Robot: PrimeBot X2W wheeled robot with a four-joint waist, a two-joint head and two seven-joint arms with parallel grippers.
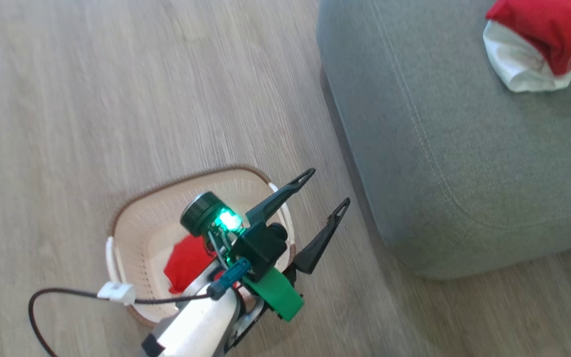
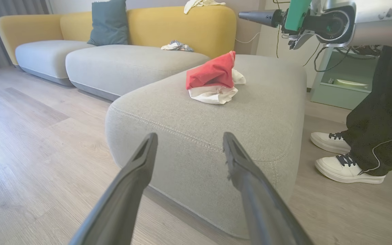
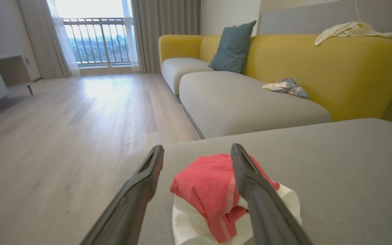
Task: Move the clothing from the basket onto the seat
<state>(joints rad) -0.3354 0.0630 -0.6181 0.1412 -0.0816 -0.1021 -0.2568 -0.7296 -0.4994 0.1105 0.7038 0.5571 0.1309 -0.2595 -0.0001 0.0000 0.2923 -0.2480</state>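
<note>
The cream basket (image 1: 139, 223) stands on the wooden floor, and one red garment (image 1: 186, 267) lies inside it, partly hidden by my left arm. My left gripper (image 1: 327, 188) hangs open and empty over the basket's right rim, its fingers (image 2: 138, 173) pointing at the corner of the grey seat (image 1: 439, 148). A second red garment with white lining (image 1: 548, 29) rests on the seat (image 2: 216, 129). My right gripper (image 3: 196, 149) is open just above that garment (image 3: 209, 190), holding nothing. In the left wrist view the garment (image 2: 213, 73) sits below my right arm (image 2: 332, 20).
A person's dark trouser legs and white shoes (image 2: 349, 166) stand right beside the seat. Behind it runs a yellow-backed sofa (image 3: 318, 68) with a teal pillow (image 3: 233, 47) and crumpled cloths (image 3: 286, 86). A black cable (image 1: 57, 297) loops from my left arm past the basket.
</note>
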